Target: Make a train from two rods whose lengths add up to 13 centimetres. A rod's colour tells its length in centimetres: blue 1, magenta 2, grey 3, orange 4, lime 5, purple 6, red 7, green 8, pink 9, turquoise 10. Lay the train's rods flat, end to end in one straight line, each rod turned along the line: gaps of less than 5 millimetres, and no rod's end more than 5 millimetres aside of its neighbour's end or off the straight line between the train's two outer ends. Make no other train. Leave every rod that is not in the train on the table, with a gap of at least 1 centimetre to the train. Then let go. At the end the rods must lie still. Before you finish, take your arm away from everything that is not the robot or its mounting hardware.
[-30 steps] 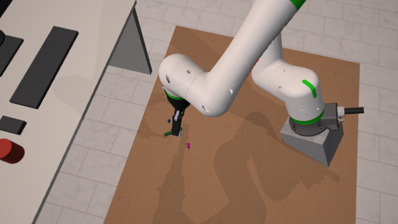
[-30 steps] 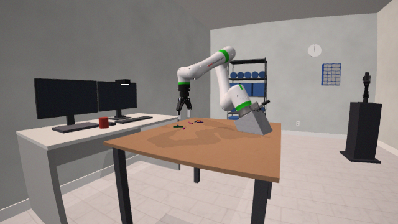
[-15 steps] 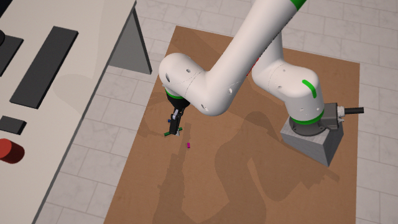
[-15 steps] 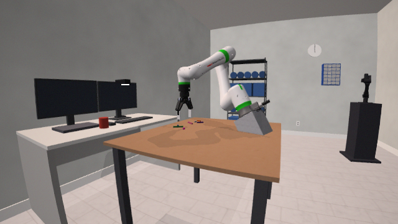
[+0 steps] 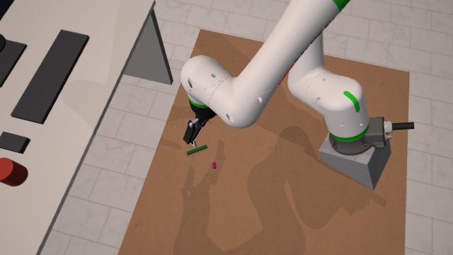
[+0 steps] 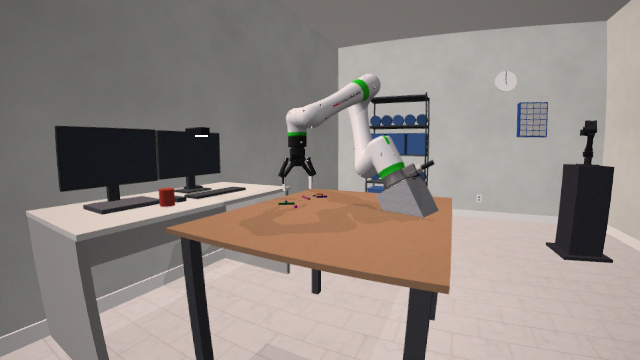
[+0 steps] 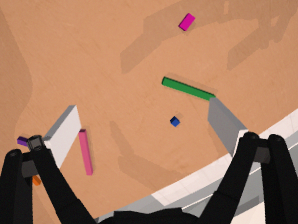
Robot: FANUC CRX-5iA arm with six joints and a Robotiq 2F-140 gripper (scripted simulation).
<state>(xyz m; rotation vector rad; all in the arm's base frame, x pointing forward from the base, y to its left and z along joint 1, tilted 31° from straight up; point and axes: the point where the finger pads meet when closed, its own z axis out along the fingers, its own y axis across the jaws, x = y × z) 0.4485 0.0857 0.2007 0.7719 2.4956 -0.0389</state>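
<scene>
A green rod (image 7: 188,88) lies flat on the brown table, also in the overhead view (image 5: 197,149) and the side view (image 6: 286,203). A small magenta rod (image 7: 186,22) lies beyond it, also in the overhead view (image 5: 214,165). A tiny blue rod (image 7: 174,121) lies just below the green one. A pink rod (image 7: 85,152) lies at the left, with a purple rod end (image 7: 23,141) and an orange bit (image 7: 36,180) by the left finger. My gripper (image 7: 143,112) (image 5: 192,136) hangs open and empty above the table near its edge, over the green rod.
The table edge runs just under the gripper in the wrist view. A white desk (image 5: 42,106) with keyboard, monitors and a red cup (image 5: 12,172) stands left of the table. The robot base (image 5: 357,156) sits on the table's right side.
</scene>
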